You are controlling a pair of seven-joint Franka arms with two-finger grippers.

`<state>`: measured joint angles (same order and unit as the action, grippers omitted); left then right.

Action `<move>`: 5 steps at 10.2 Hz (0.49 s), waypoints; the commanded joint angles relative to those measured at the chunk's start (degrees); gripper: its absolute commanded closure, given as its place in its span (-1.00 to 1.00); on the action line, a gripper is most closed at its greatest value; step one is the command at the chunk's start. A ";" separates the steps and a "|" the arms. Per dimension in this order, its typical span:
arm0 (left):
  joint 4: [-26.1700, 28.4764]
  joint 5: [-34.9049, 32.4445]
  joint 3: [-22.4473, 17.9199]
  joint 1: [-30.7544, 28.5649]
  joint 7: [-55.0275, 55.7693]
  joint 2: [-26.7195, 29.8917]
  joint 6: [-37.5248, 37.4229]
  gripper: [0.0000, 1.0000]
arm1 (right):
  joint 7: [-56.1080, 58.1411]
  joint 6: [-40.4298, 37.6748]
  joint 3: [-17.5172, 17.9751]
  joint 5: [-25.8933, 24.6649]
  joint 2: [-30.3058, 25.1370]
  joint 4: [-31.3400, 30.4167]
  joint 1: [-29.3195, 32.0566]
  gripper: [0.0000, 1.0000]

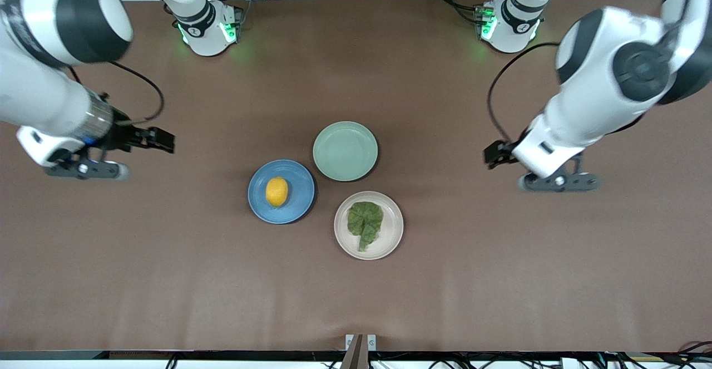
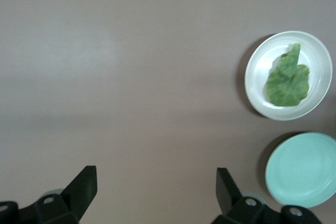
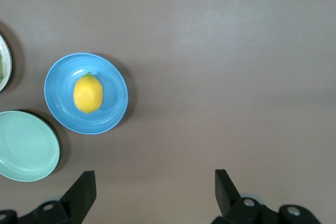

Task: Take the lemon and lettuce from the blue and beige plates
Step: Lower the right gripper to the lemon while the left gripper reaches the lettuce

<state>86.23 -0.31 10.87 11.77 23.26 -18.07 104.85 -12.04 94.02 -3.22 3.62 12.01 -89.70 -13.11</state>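
Note:
The lemon (image 1: pixel 276 191) lies on the blue plate (image 1: pixel 297 207) at mid-table; both also show in the right wrist view, the lemon (image 3: pixel 87 93) on the blue plate (image 3: pixel 113 108). The lettuce (image 1: pixel 364 221) lies on the beige plate (image 1: pixel 392 241), nearer to the front camera; in the left wrist view the lettuce (image 2: pixel 287 80) sits on the beige plate (image 2: pixel 257 77). My right gripper (image 1: pixel 161 139) is open and empty over bare table toward the right arm's end; it also shows in its own view (image 3: pixel 155 184). My left gripper (image 1: pixel 492 155) is open and empty over bare table toward the left arm's end; it also shows in its own view (image 2: pixel 156 182).
An empty mint-green plate (image 1: pixel 345 151) sits farther from the front camera, touching or nearly touching the other two plates; it also shows in the left wrist view (image 2: pixel 302 169) and the right wrist view (image 3: pixel 26 153). The brown table (image 1: pixel 356 302) spreads wide around the plates.

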 commanded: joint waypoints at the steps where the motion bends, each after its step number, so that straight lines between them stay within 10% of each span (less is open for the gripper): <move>1: -2.38 -0.65 -0.49 4.73 10.08 -6.69 7.34 -1.00 | -5.07 3.43 -0.29 2.44 4.15 0.66 -2.08 -1.00; 5: -2.47 -1.09 -1.02 9.93 21.37 -16.53 25.80 -1.00 | -13.78 10.55 -0.29 2.44 11.18 0.75 -7.62 -1.00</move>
<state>85.84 -0.31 10.68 20.19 41.74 -31.16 127.16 -22.90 102.91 -3.15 5.48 20.92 -89.74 -19.15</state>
